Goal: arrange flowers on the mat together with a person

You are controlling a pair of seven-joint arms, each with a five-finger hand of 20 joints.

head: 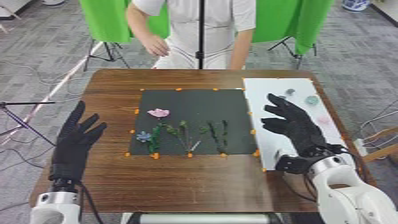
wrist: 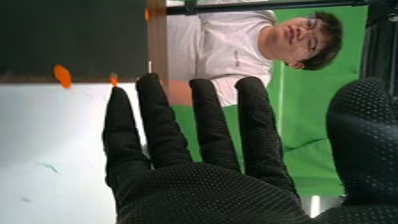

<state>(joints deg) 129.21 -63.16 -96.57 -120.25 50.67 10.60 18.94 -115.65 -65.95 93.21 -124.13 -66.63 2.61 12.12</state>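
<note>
- closest thing to the cam is the robot's right hand, palm & all hanging over the white sheet. Wrist view of that right hand shows fingers straight w/ small gaps btwn them, thumb well out to the side, nothing held
- biggest thing is the brown table, wood grain all over, w/ both arms coming in at the robot's side
- green cloth hangs behind the far side of it, on stands
- dark mat lies flat abt mid table
- white sheet is just beside it, on the robot's right, runs longer front to back
- robot's left hand is off the mat's left side, over the table, fingers straight & spread, nothing in it
- on the mat, middle part: branching green stems, fanned out at the far end
- dark green stems, two side by side, right of those
- pink flower sits farther back on the mat's left part
- blue flower is nearer the robot, close to the left edge, beside a leafy stem
- pale green piece & a pinkish piece are on the sheet, right of the hand
- orange bits dot the mat's edges
</note>
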